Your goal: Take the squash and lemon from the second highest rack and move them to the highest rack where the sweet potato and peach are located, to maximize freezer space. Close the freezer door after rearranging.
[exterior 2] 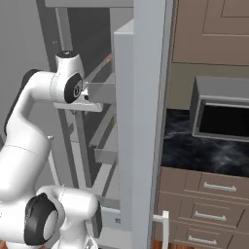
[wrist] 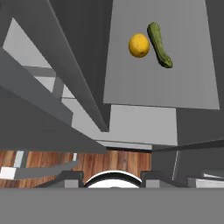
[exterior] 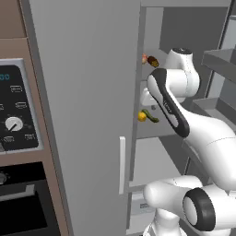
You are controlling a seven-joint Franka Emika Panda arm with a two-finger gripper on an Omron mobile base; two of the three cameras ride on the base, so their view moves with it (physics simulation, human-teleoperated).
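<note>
From the left base view, the grey freezer door [exterior: 87,115] stands open and takes up the middle of the picture, with a white handle [exterior: 122,163] low on its edge. Left of it is a brown cabinet front carrying a dark oven control panel [exterior: 16,122] with a white dial. Inside the freezer, the lemon [exterior: 142,116] and the green squash [exterior: 150,116] lie touching or nearly so on the second highest rack [exterior: 152,131]. Above them, on the highest rack, sit the peach [exterior: 144,58] and the darker sweet potato [exterior: 153,61], close together. The white arm [exterior: 184,120] bends up in front of the racks.

From the right base view, the arm's wrist [exterior 2: 68,85] reaches in behind a tall grey door panel [exterior 2: 146,121]. To the right are brown drawers [exterior 2: 209,209], a dark marbled countertop [exterior 2: 204,151] and a microwave [exterior 2: 221,116].

In the hand view, the lemon [wrist: 139,45] and squash [wrist: 159,44] rest just beside each other on a flat grey rack [wrist: 162,87]. Wooden floor [wrist: 118,162] shows below. Whether the jaws are apart or together cannot be told.
</note>
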